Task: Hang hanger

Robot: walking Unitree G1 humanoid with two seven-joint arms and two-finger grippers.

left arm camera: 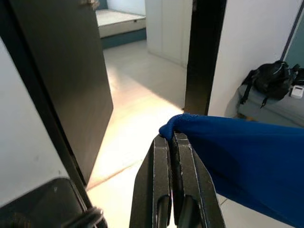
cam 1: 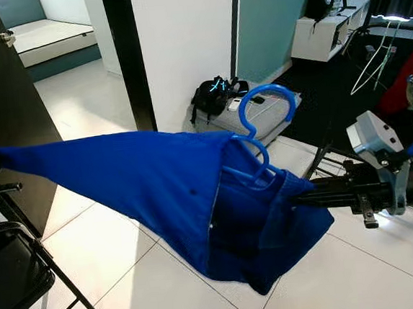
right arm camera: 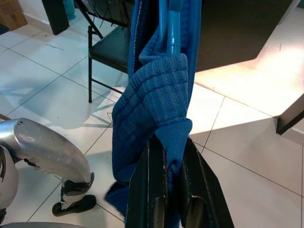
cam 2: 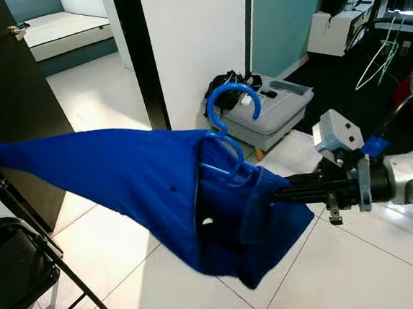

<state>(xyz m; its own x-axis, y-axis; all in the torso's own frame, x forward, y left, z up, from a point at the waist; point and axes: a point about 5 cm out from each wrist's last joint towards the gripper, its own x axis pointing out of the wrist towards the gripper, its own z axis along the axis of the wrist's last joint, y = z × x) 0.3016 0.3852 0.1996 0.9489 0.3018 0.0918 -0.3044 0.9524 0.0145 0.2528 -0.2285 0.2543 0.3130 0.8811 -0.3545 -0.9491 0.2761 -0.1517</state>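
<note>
Both grippers pinch a royal-blue knit garment (cam 1: 159, 187) taut, apparently to keep it spread. Its bright blue plastic hanger (cam 1: 259, 139) pokes out near the right gripper (right arm camera: 173, 142); the left gripper (left arm camera: 172, 142) clamps the far corner.

The room is brightly but unevenly lit, and both eye views are sharp with no motion blur. A warm patch of light lies on the white tiled floor (left arm camera: 142, 99) past the dark door (left arm camera: 71, 80), and the glossy tiles carry soft glare. The folding chair (cam 1: 14, 272) throws crisp leg shadows. The blue garment (cam 1: 159, 187) casts a broad soft shadow beneath it. In both wrist views the near black fingers (left arm camera: 171, 190) are slightly out of focus.
</note>
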